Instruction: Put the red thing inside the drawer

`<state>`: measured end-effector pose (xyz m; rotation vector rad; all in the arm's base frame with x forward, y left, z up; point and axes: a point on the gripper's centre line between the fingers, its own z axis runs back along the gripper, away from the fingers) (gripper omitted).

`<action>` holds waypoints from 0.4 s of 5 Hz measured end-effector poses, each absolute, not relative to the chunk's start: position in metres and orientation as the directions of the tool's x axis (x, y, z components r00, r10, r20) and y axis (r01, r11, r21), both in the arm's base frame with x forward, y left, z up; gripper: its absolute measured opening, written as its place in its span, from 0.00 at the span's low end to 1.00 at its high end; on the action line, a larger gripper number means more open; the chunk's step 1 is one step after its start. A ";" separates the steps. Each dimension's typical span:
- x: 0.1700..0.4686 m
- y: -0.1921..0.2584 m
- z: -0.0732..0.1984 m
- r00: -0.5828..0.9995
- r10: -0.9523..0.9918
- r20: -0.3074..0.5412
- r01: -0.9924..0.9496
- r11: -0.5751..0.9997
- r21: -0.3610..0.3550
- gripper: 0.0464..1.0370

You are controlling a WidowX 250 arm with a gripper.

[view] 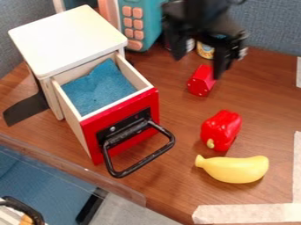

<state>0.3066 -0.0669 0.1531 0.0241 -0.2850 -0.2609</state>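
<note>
Over the table (176, 184), my gripper (199, 64) hangs spread and empty, probably to straddle the red block (201, 81), likely my target, lying just beyond its fingers. The drawer (92, 137) stands pulled out, presumably to receive it.

Drawer (139, 104) open from above | handle (147, 161) juts frontward | cabinet (67, 39) stands behind | depth looks uncertain

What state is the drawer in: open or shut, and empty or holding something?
Open: the drawer is pulled out from its white-topped cabinet. It isn't empty; blue cloth-like material lies inside.
</note>
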 end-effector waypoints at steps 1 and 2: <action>0.338 -0.078 0.149 0.927 -0.273 0.257 0.266 0.962 0.064 0.96; 0.371 -0.085 0.145 0.928 -0.271 0.255 0.260 0.963 0.075 0.96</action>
